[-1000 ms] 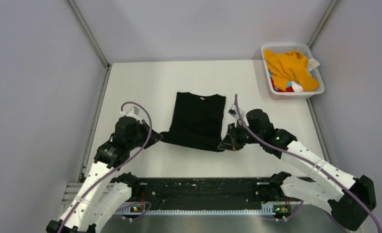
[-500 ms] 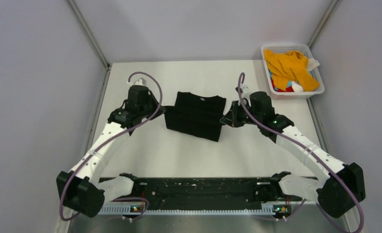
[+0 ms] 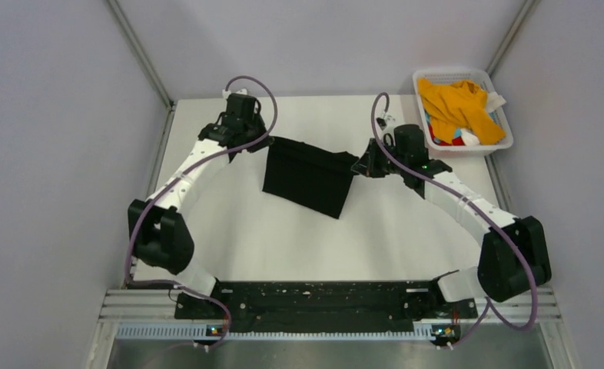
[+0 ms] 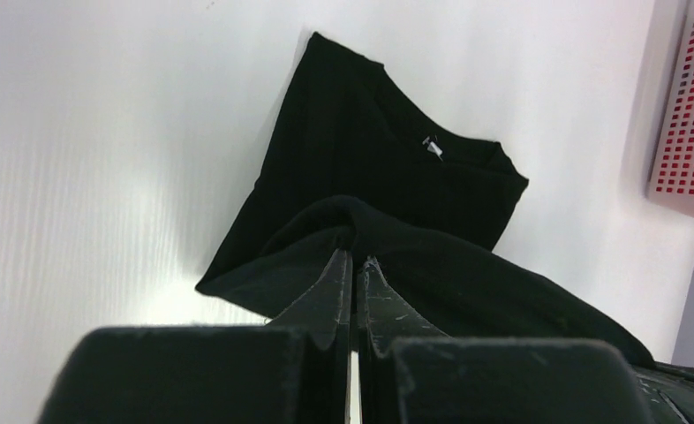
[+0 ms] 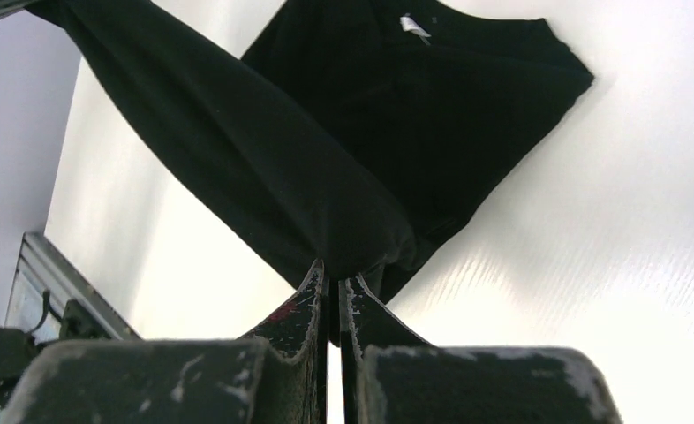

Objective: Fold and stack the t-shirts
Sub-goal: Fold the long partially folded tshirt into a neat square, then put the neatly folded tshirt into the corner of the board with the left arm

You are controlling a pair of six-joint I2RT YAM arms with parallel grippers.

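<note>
The black t-shirt (image 3: 308,175) lies on the white table, its near hem lifted and carried over the rest toward the far side. My left gripper (image 3: 267,142) is shut on the hem's left corner; in the left wrist view (image 4: 355,254) cloth bunches at the tips, with the collar end (image 4: 388,150) lying flat beyond. My right gripper (image 3: 356,164) is shut on the hem's right corner; it also shows in the right wrist view (image 5: 335,267), with the hem stretched taut to the upper left. The orange-yellow t-shirt (image 3: 456,108) lies in the basket with red, blue and white bits.
The white mesh basket (image 3: 501,113) stands at the table's far right corner; its wall shows in the left wrist view (image 4: 690,115). Grey walls close in left, right and behind. A black rail (image 3: 314,301) runs along the near edge.
Both grippers moved from the near side of the shirt to the far side, carrying the hem up and over; the visible shirt is now about half as long.
</note>
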